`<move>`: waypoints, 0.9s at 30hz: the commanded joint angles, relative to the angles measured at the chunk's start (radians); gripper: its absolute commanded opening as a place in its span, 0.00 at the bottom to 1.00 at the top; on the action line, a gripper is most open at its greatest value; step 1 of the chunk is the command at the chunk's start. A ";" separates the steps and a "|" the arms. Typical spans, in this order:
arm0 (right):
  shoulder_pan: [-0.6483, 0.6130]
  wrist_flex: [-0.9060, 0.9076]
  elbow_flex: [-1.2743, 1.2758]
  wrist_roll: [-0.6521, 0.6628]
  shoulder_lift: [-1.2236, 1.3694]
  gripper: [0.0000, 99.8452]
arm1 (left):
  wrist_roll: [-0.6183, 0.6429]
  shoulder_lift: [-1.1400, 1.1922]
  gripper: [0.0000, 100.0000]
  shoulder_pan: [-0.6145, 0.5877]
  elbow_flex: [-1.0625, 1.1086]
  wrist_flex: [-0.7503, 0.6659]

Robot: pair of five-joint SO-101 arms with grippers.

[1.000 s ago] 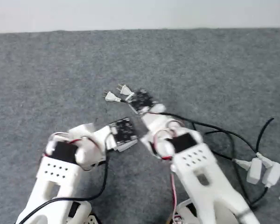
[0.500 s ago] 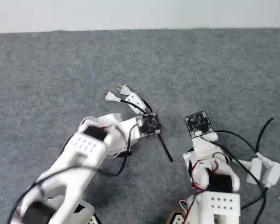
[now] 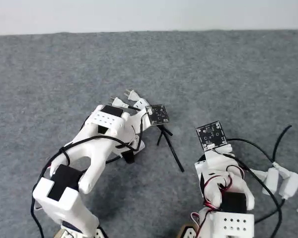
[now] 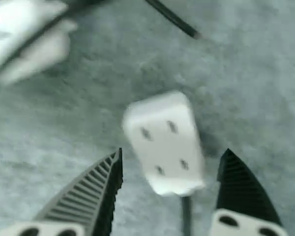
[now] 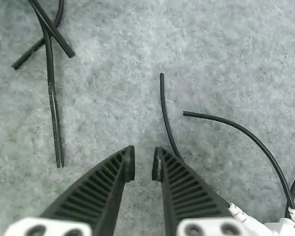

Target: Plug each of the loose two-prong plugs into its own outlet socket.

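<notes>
Down at the carpet, jaws spread, left gripper is straddling the outlet socket: probably light, rigid, slick; pinch its flat sides.

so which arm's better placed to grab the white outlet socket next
Probably left: the left end effector is open astride the white outlet socket; the right end effector hangs over carpet and cables.

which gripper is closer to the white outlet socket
Left. The left gripper is down, open around the white outlet socket, a finger on each side; the right gripper is off over carpet and black cables.
</notes>
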 commanded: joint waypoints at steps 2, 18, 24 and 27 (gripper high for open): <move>-0.008 -0.018 -0.005 0.011 -0.013 0.08 | -0.002 -0.003 0.17 0.026 -0.047 0.112; -0.010 -0.096 0.055 0.011 -0.022 0.08 | 1.023 -0.003 0.03 0.037 -0.065 0.103; -0.012 -0.096 0.057 0.011 -0.022 0.08 | 1.142 0.002 0.03 0.026 -0.059 0.120; -0.038 -0.094 0.060 0.012 -0.021 0.08 | 1.267 0.046 0.03 -0.005 -0.068 0.130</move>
